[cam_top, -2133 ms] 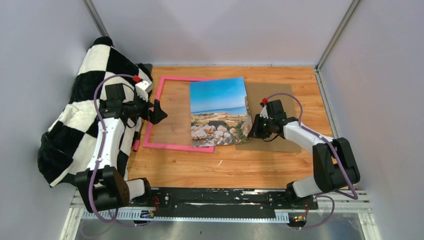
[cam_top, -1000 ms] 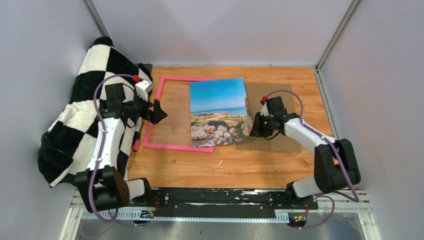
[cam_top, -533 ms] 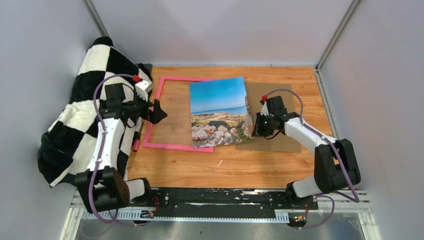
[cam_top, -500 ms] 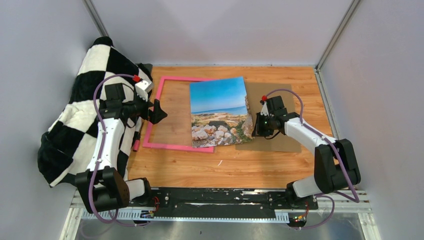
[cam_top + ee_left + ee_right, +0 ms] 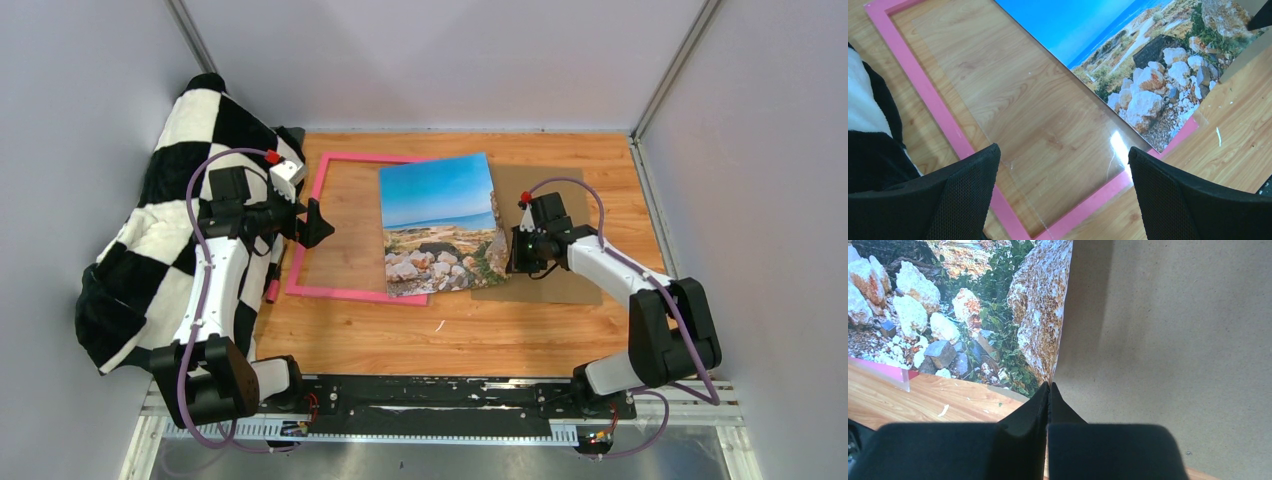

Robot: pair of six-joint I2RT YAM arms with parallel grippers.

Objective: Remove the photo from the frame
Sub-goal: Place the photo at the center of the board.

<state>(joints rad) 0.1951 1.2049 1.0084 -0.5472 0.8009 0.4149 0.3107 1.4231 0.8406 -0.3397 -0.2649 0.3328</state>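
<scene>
Right pincer (image 5: pixel 1049 389), its arm reaching low across the brown backing board (image 5: pixel 575 272), has clamped shut on the right edge of the photo (image 5: pixel 440 225), which lies half off the pink frame (image 5: pixel 350 294); left pincer (image 5: pixel 1063 155) hovers wide open.

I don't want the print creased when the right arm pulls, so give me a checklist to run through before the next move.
1. Right gripper shut on the photo's right edge: ok, the fingers pinch it near the near corner.
2. That edge raised off the cardboard backing board: ok, a shadow shows beneath it.
3. Photo off the frame: not ok, its left part lies across the frame's right half.
4. Left gripper holding the frame down: not ok, it is open above the left border.
5. Photo uncreased at the grip: cannot tell; the held edge curls upward.
</scene>
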